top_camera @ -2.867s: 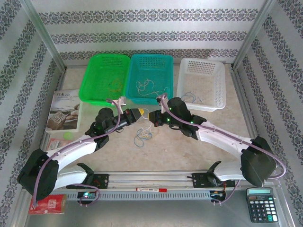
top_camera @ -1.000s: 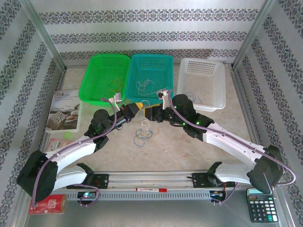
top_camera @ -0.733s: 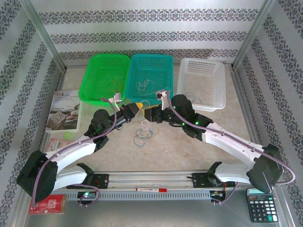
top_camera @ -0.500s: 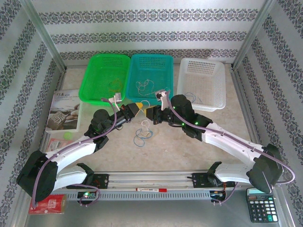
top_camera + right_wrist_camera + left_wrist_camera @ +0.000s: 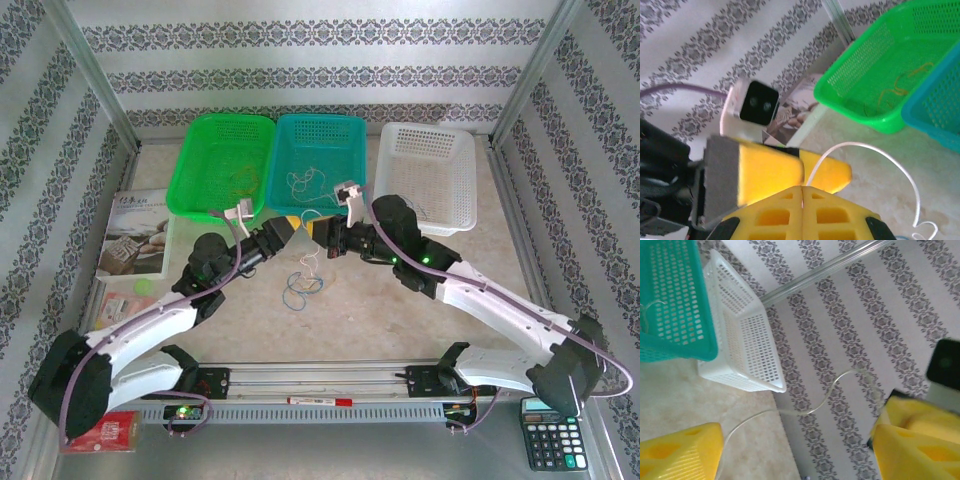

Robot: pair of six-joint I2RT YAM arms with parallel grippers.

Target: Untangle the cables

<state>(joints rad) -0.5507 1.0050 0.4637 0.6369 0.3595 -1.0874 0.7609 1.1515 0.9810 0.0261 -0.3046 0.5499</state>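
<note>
Cables (image 5: 301,284) on open tabletop (image 5: 390,315) near baskets (image 5: 318,119)

The left claw (image 5: 797,435) and the right claw (image 5: 801,192) were set tip to tip above the middle of the surface (image 5: 400,310). A single cable (image 5: 880,151) was pinched in the right claw. Loose cables (image 5: 300,287) were spread on the surface just nearer the bases than both claws. Three baskets were ranged behind: the left basket (image 5: 190,170) beyond the left claw, the middle basket (image 5: 345,125) beyond both, the right basket (image 5: 460,170) beyond the right claw. A booklet (image 5: 135,235) was laid well left of the left claw.
</note>
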